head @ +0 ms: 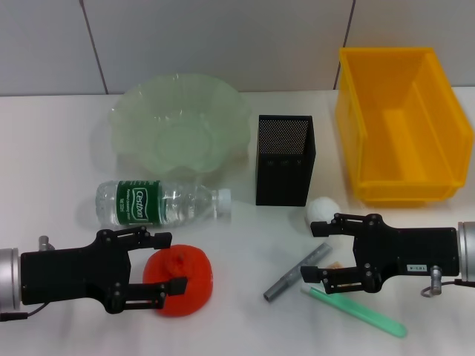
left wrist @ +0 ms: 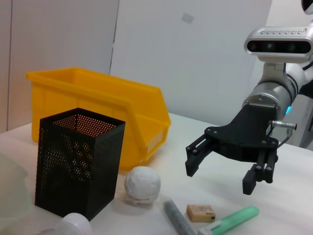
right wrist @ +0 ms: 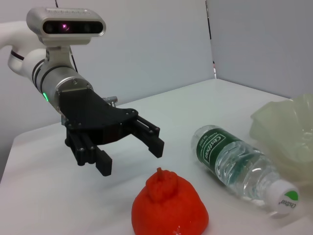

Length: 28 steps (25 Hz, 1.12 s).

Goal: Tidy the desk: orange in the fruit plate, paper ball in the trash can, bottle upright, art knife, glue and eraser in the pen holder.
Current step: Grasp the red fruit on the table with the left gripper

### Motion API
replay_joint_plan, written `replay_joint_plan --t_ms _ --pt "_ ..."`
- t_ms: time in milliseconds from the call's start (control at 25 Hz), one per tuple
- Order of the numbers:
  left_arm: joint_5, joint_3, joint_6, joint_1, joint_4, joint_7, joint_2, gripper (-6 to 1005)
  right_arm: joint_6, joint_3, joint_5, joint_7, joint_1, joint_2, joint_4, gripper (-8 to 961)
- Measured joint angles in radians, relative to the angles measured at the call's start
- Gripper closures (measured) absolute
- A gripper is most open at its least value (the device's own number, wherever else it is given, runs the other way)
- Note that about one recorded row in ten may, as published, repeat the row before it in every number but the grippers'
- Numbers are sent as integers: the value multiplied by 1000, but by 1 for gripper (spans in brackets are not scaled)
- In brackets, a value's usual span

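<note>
In the head view our left tool sits at the lower left of the frame, reaching in from the left edge with its black fingers spread wide and pointing toward the centre. Our right tool sits at the lower right, reaching in from the right edge, fingers likewise parted and pointing toward the centre. Both wrists lie level and low over the surface, silver cuffs at the frame edges. Neither tool grips anything.

White, smooth, matte tabletop, spread across the whole foreground. Behind it, pale grey panelled wall, split by thin dark seams, meeting the far table edge.
</note>
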State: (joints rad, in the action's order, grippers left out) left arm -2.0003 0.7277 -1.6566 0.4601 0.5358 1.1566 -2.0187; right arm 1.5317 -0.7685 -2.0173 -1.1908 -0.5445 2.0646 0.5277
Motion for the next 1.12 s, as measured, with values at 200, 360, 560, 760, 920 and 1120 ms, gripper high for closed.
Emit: replay_joint_plan --t_ms 200,360,560,760,920,1120 --pt "0 3 5 0 0 0 0 200 1 0 1 0 0 0 0 121" --pt "0 2 6 0 2 0 0 203 1 0 2 0 -1 0 0 120" --pt "0 3 37 0 1 -4 -1 207 1 0 2 0 -4 0 0 120" --pt "-16 5 110 -2 -1 -16 -11 210 1 0 3 0 -6 0 0 121" --pt "-51 4 159 1 -1 -26 -31 213 0 0 3 0 -7 0 0 121" --pt "-65 4 187 4 -1 -42 -42 216 0 0 3 0 -8 0 0 121"
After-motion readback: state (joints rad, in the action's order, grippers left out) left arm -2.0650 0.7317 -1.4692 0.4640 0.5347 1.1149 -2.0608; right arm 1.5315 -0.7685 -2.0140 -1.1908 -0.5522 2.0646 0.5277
